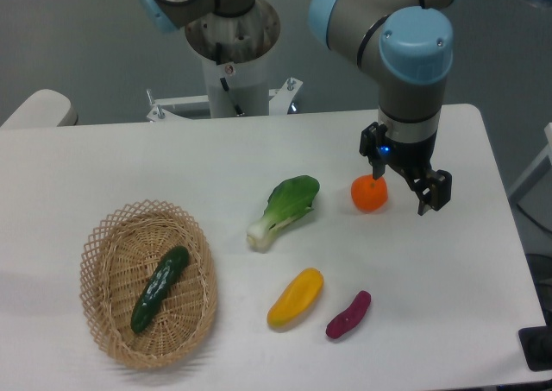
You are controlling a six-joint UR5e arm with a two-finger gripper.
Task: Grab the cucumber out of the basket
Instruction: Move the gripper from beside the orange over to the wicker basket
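The dark green glossy cucumber (159, 288) lies diagonally inside the tan wicker basket (110, 337) at the front left of the white table. My gripper (405, 184) hangs far to the right of the basket, over the table beside an orange fruit. Its two black fingers (434, 192) stand apart with nothing between them, so it is open.
An orange fruit (369, 194) sits just left of the gripper. A bok choy (284, 208) lies mid-table. A yellow vegetable (295, 298) and a purple one (348, 314) lie near the front. The robot base (233, 72) stands at the back.
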